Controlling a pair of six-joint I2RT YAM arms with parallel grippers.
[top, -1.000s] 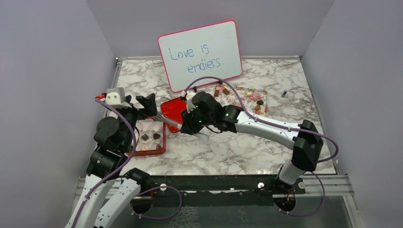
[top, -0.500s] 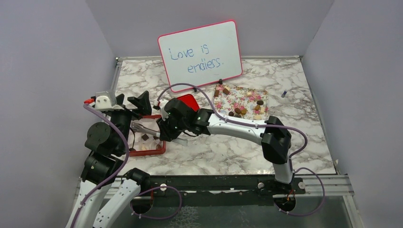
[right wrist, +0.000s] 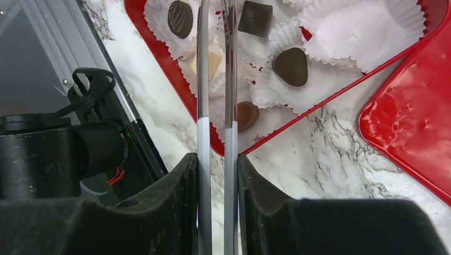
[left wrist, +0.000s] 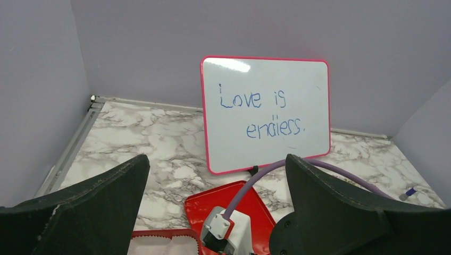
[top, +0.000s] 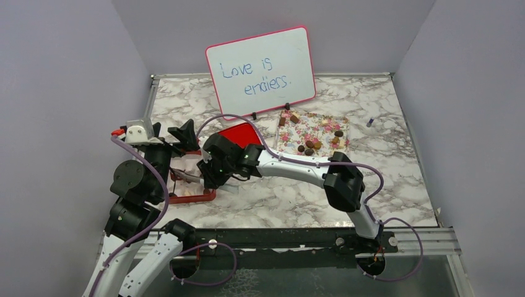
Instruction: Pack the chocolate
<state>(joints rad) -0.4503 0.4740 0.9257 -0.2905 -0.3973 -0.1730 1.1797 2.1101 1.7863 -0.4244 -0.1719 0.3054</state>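
My right gripper (top: 207, 173) (right wrist: 215, 159) is shut on a pair of metal tongs (right wrist: 202, 106) (top: 186, 176), whose tips reach over the glossy red box (top: 192, 198) (right wrist: 435, 9). Whether the tips hold anything I cannot tell. Chocolate lies in the box's white paper cups: a dark oval (right wrist: 181, 18), a dark square (right wrist: 256, 17), a dark heart (right wrist: 290, 66), a brown round piece (right wrist: 245, 115) and a cream piece (right wrist: 210, 62). More chocolate (top: 309, 146) lies on the flower-patterned tray (top: 322, 124). My left gripper (top: 170, 133) (left wrist: 215, 159) hangs open and holds nothing, just behind the box (left wrist: 159, 232).
The red lid (top: 238, 133) (left wrist: 202, 207) (right wrist: 415, 106) lies flat to the right of the box. A pink-framed whiteboard (top: 260, 71) (left wrist: 266, 114) stands at the back. A small blue object (top: 369, 122) lies at the far right. Grey walls close in three sides.
My right arm has swung left, carrying the tongs further over the box. The left arm drew back slightly to the left, still open.
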